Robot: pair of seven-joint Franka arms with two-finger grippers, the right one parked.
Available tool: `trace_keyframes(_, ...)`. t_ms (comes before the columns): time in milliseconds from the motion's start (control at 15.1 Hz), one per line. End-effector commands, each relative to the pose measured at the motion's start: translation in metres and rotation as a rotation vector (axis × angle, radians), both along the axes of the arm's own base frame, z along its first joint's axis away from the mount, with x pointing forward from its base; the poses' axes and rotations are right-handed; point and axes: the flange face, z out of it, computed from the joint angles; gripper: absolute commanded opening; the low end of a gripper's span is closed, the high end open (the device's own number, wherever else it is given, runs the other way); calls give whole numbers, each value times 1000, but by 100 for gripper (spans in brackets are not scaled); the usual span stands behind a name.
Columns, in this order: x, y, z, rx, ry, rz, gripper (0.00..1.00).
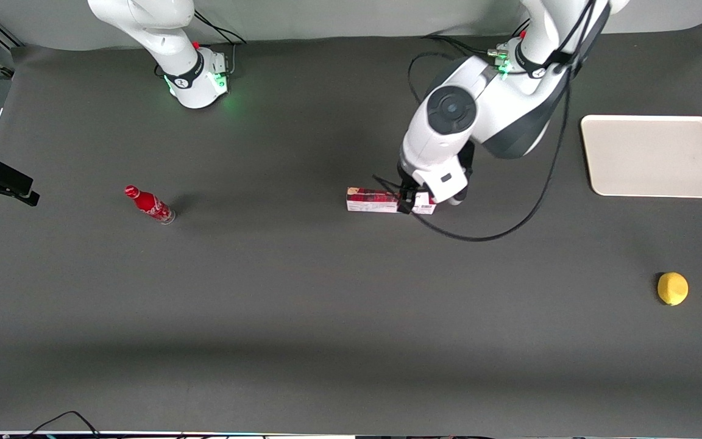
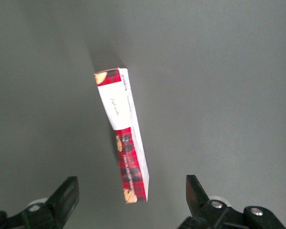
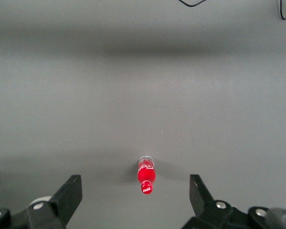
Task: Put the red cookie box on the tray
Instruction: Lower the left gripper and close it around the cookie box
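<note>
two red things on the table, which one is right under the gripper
The cookie box: the long, flat red box lying under the open gripper. The small red bottle stands far off toward the parked arm's end of the table.

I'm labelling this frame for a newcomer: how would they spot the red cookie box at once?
Start at the working arm; its open gripper hangs over the red cookie box, on the dark table mid-table. It is long, narrow, tartan-red with white panels, unlike the red bottle or yellow lemon.
</note>
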Motion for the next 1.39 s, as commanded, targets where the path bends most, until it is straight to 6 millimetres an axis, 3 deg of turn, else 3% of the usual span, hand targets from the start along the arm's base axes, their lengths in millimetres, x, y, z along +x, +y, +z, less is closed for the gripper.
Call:
trace_keyframes(0,-10,-11,-48,48,-27,-1,100)
trace_keyframes(265,-33,-15,-93,63,-39,-41,100)
trace_keyframes(597,-42,-19,-140,112,-39,-51,100)
trace_keyframes(994,-51,-27,-166,98,-34,-69,100)
trace_keyframes(1260,-70,-30,-188,129,-20,-113,100)
trace_keyframes(1326,-72,-30,-190,136,-23,-101,95)
